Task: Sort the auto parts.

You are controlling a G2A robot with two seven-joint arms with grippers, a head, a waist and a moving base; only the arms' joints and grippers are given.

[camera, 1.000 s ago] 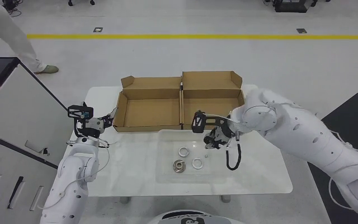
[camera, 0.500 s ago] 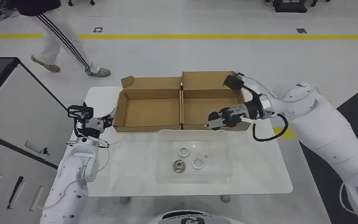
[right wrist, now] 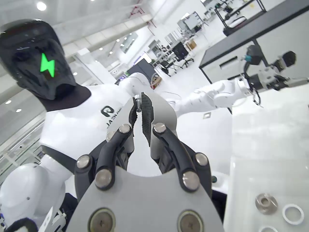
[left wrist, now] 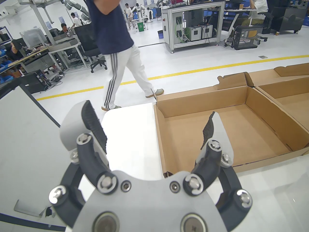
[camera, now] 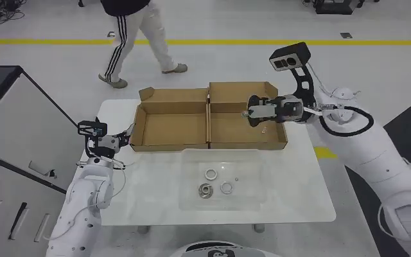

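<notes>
Right gripper (right wrist: 138, 106): fingers drawn together, clamped on a small screw (right wrist: 137, 103) pinched at the very tips, with the threaded end standing just past the pads. In the top view this gripper is held above the right cardboard box (camera: 231, 133), over its middle, with the wrist turned back toward the robot.

Left gripper (left wrist: 149, 114): fingers wide apart, holding nothing. It sits just beside the outer wall of the left cardboard box (camera: 173, 130), at that side of the table (camera: 295, 193).

Parts not yet sorted lie in the clear tray (camera: 247, 198), in front of the boxes:
- one white ring (camera: 211, 173)
- a second white ring (camera: 227, 187)
- a metal flanged part (camera: 205, 190), close beside the rings
- a tiny piece near them, too small to identify

Change from earlier frames — one second ago the right gripper was low over the tray, beside the rings. Half a second ago it had reached the front wall of the right box. Now it is higher and farther in, over the box floor. Left arm has kept its place, fingers apart throughout. Rings and flanged part lie as before.
</notes>
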